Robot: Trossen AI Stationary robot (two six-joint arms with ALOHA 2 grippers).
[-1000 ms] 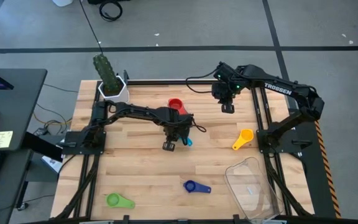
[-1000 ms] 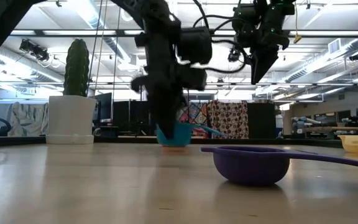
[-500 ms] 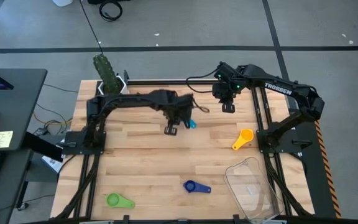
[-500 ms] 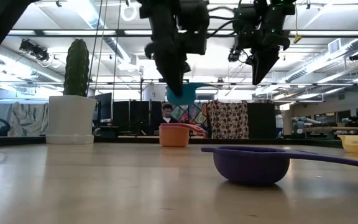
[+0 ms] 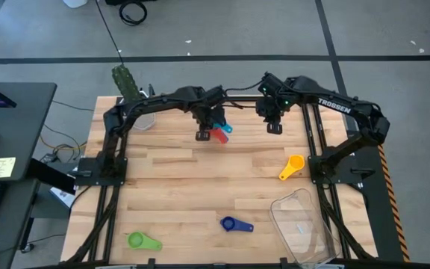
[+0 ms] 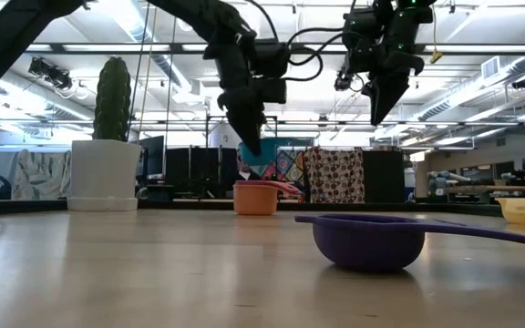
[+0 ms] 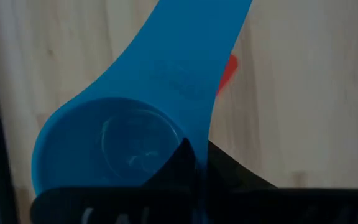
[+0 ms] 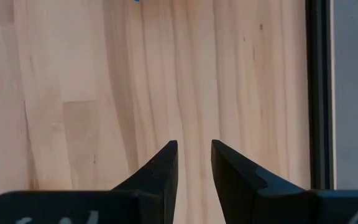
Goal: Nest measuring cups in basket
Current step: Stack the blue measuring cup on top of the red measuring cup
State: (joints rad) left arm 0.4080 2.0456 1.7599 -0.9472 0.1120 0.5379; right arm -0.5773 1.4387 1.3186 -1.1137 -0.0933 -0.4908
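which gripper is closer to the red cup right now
Left. The left gripper, holding a light blue cup, hangs just above the red cup; the right gripper hangs off to the side.

Bare wood wide open mid-table between my two arms. My left gripper, shut on light blue cup, hangs above red cup at far side, air between them. Cactus pot blocks far left corner. My right gripper hangs high, slightly parted, bare planks below. Yellow cup sits mid-depth at right; dark blue cup, green cup dot near side; basket fills near right corner.
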